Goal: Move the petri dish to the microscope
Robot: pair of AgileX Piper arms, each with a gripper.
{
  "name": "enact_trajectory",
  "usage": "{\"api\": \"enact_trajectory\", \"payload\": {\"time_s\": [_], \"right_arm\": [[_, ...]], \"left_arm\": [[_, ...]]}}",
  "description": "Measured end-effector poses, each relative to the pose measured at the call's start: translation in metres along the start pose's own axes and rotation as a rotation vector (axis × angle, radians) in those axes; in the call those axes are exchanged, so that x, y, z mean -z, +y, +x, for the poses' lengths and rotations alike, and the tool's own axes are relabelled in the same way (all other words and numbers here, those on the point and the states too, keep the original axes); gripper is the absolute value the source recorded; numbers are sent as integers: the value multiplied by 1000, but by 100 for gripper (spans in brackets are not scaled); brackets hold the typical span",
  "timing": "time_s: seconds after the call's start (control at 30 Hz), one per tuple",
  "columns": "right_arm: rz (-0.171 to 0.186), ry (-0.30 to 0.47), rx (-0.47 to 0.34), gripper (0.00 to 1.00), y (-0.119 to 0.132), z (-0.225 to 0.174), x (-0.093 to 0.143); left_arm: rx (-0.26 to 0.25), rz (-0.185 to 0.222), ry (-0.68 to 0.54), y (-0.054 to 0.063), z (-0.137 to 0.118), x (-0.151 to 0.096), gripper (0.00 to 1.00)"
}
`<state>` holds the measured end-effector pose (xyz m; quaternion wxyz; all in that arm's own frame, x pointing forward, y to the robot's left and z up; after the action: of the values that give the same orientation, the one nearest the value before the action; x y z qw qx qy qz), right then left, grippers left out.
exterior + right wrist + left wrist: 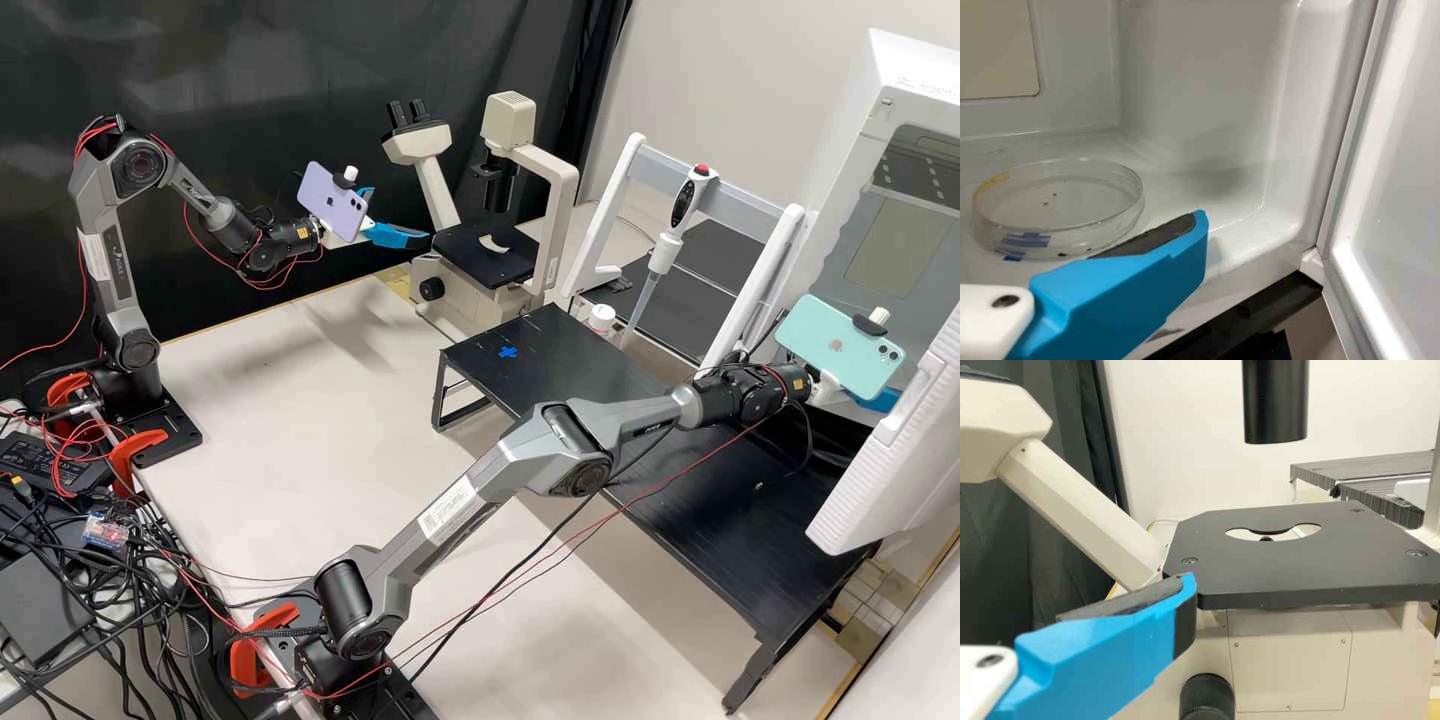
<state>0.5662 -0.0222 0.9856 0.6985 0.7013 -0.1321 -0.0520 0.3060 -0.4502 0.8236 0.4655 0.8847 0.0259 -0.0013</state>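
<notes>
The left gripper [402, 216] stands open beside the cream microscope [565, 210], its fingers near the black stage [480, 262]. In the left wrist view, the left gripper [1177, 596] is in front of the stage [1297, 566], with nothing against its visible finger's dark pad. At the white chamber on the right is the right gripper [878, 400], partly behind a phone. Inside the chamber, the right wrist view has a clear petri dish [1057, 196] lying flat, marked with blue and yellow tape. The right gripper [1189, 232] is open beside the dish, one finger overlapping its near rim.
A black raised platform [560, 375] stands before the microscope and chamber. The open chamber door [890, 460] hangs close to the right arm. A pipette on a stand [665, 250] and a small white-capped bottle [601, 318] are between microscope and chamber. Red cables trail along the arms.
</notes>
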Motion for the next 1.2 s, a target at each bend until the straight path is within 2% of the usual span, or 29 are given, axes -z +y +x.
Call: {"api": "enact_trajectory", "payload": {"time_s": [0.1,0.37,0.4,1.2], "right_arm": [[-14,1,36,100,0,3,2],[-7,6,89,100,-8,9,-3],[-9,6,88,0,-8,9,-3],[-1,8,89,0,-8,9,-3]], "left_arm": [[0,0,0,0,0,0,100],[0,0,0,0,0,0,100],[0,0,0,0,0,0,100],[0,0,0,0,0,0,100]]}}
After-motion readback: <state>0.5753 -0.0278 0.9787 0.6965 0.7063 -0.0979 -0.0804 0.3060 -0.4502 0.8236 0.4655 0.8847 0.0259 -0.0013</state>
